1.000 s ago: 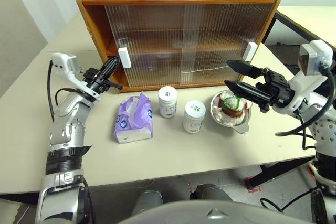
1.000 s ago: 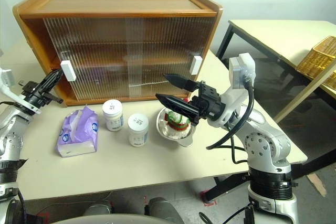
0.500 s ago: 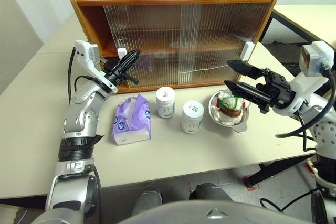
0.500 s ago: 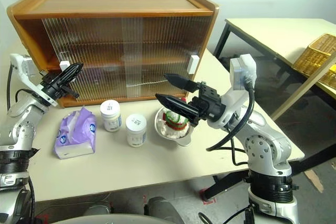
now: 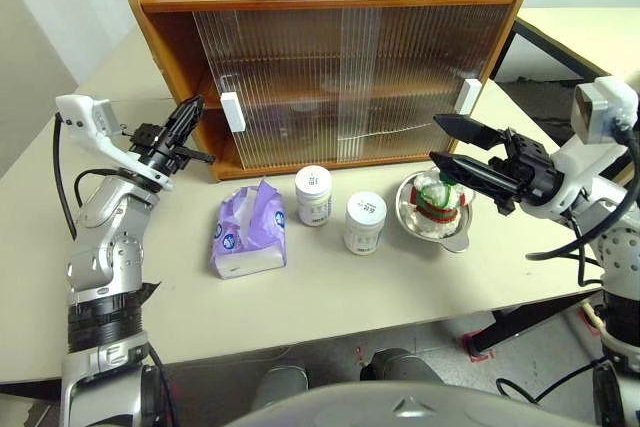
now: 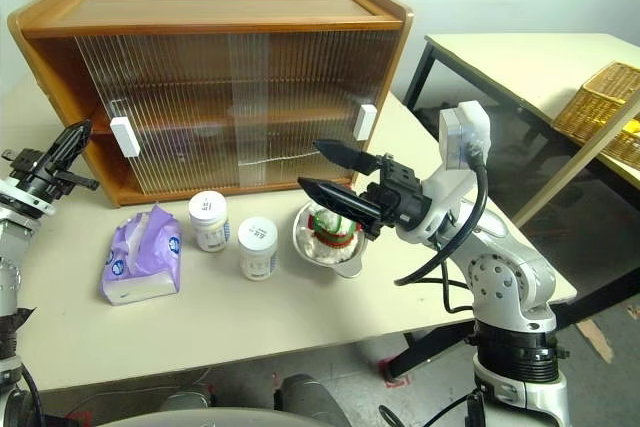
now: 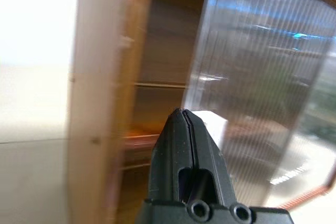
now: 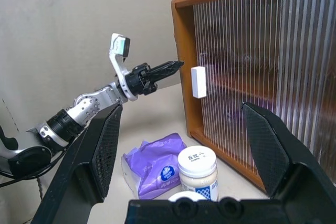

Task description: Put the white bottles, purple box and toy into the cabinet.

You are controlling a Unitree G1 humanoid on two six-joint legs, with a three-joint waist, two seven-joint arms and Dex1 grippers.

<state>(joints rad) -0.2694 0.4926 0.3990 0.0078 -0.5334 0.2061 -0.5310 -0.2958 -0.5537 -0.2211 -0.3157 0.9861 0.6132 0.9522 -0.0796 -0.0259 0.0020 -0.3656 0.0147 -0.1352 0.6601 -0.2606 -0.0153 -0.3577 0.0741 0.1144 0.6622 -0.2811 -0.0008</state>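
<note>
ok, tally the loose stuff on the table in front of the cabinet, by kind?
white bottles: 2
purple box: 1
toy: 1
metal bowl (toy sits in it): 1
Total: 5

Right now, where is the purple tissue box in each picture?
Left eye view: the purple box lies on the table, lower left of centre, left of the two white bottles.
Right eye view: it lies at the lower left, again left of the bottles.
Left wrist view: not in this picture.
Right wrist view: bottom centre, beside a bottle.
Shared landmark: the cabinet's white handle.
</note>
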